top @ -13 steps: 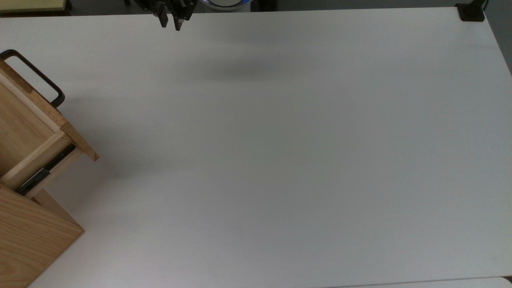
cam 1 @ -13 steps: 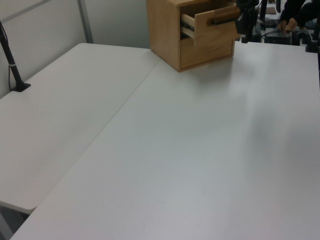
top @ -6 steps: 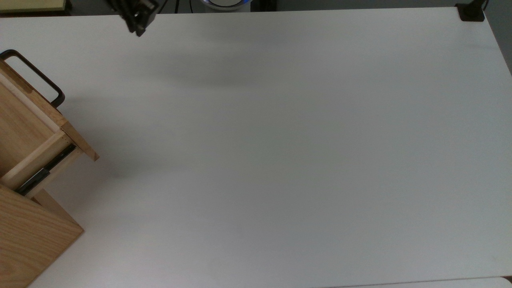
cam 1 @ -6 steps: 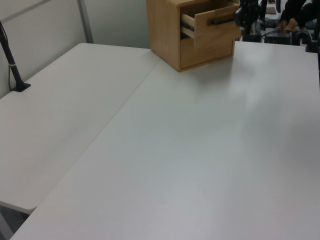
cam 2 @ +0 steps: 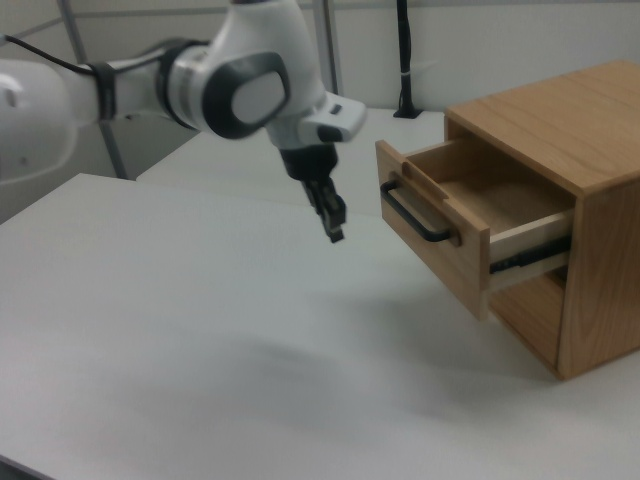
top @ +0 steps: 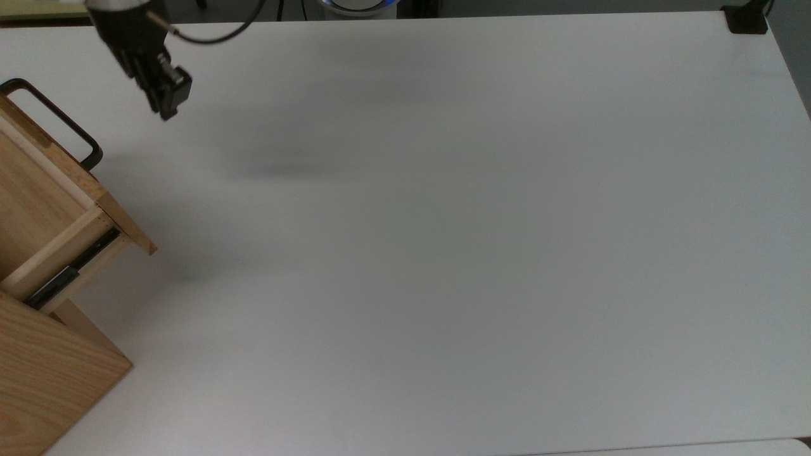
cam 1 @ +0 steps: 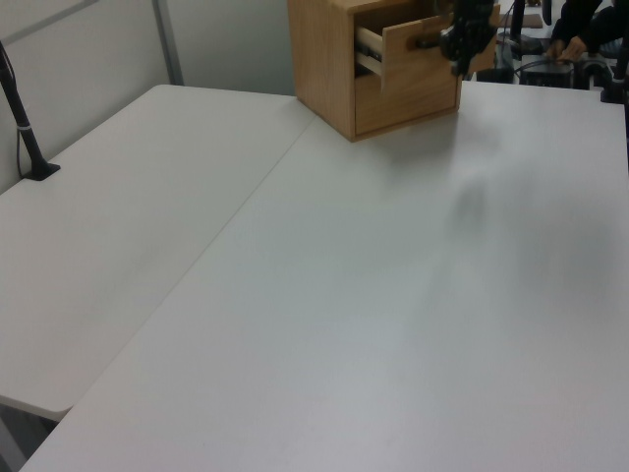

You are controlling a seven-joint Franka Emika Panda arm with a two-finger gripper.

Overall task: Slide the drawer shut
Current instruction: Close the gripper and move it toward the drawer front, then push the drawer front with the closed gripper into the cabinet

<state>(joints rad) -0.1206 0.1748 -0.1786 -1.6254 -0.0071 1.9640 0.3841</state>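
Observation:
The drawer (cam 2: 470, 215) stands pulled out of the oak-grain cabinet (cam 2: 590, 150), and its light wooden inside is bare. Its flat front panel (cam 2: 432, 245) carries a black bar handle (cam 2: 412, 218), and a black side rail (cam 2: 530, 255) is exposed. In the top view the drawer (top: 44, 190) juts from the left edge with the handle (top: 60, 120) facing up-right. My gripper (top: 168, 111) hangs above the table a little to the right of the handle, not touching it. It hovers just left of the front panel in the right view (cam 2: 335, 232) and overlaps the drawer front in the left view (cam 1: 460, 59).
The white table (top: 443, 253) stretches wide to the top view's right of the cabinet (top: 38, 380). A black post base (top: 746, 19) sits at its far right corner. A second table with a black pole (cam 1: 25, 128) adjoins in the left view. A person's hands (cam 1: 570, 44) are behind the table.
The gripper has travelled along the far table edge toward the top view's left and come down, ending close to the drawer handle. The drawer has not moved.

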